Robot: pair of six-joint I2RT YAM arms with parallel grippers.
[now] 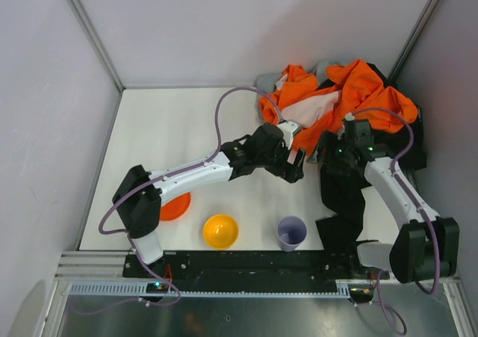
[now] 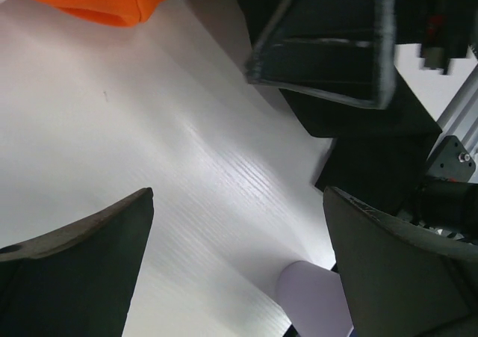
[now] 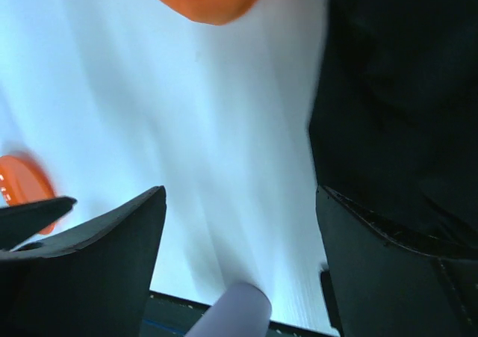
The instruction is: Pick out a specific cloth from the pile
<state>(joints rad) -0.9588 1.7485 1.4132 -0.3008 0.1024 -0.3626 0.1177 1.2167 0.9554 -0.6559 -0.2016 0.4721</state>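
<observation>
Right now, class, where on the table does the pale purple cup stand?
In the top view the pale purple cup stands near the front edge of the table, between the yellow bowl on its left and the black garment on its right.

White table (image 1: 194, 128) with the pile (image 1: 358, 90) far right; orange disc (image 1: 177, 206), yellow bowl (image 1: 220, 230), lilac cup (image 1: 291, 233) along near edge.

No text, label, brand, number or sign can be read in any view, neither on the garments, the cups and bowl, the arms, nor the white worktop.
</observation>
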